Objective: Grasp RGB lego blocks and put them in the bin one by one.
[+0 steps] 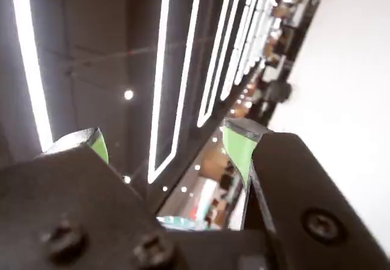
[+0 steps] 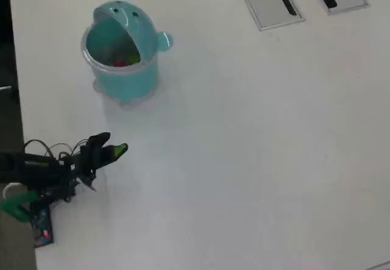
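in the overhead view the bin [image 2: 122, 53] sits upper left on the table [image 2: 256, 148], red and green blocks [image 2: 125, 60] inside. the end effector [image 2: 114, 148], lower left, is spread open, empty, pointing away.

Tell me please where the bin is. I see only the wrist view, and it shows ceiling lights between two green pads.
Observer: In the overhead view the bin stands at the upper left of the white table, apart from the gripper.
Operator: Are any blocks lying on the table?
Observer: I see none there. A red piece and a green piece lie inside the bin. I cannot make out a blue one.
Operator: And where is the arm itself?
Observer: The arm lies low at the lower left edge of the table, and its gripper points toward the upper right of the view, below the bin.
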